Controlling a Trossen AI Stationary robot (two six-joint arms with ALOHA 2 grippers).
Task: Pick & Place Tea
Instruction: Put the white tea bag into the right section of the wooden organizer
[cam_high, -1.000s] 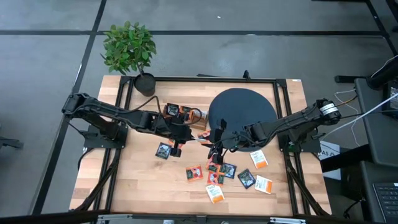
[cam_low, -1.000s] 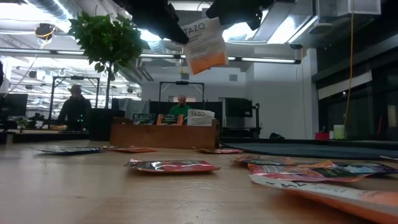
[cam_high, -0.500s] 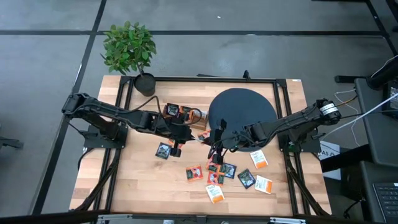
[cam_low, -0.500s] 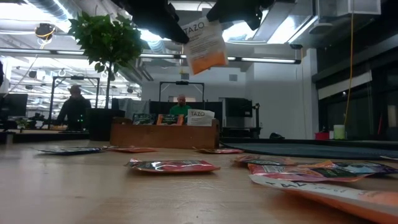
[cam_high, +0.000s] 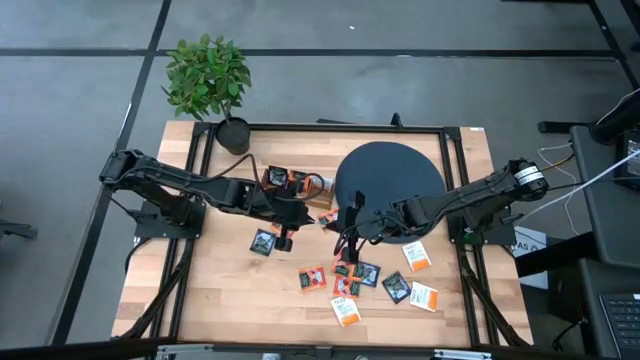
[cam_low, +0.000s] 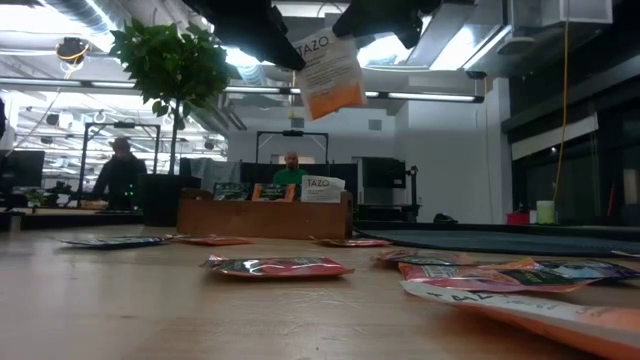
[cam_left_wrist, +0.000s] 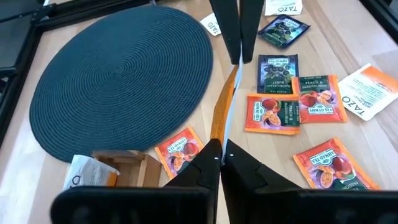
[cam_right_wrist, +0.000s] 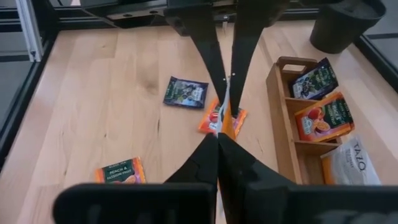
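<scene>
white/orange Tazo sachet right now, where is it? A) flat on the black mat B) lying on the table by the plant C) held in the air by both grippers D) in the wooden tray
C: in the low view the Tazo sachet hangs well above the table, and both wrist views show it edge-on, pinched between the left gripper at one end and the right gripper at the other.

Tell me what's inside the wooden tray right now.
The wooden tray holds three upright sachets, one per compartment: a dark sachet, a red-orange sachet and a white Tazo sachet. Anything beneath them is hidden.
</scene>
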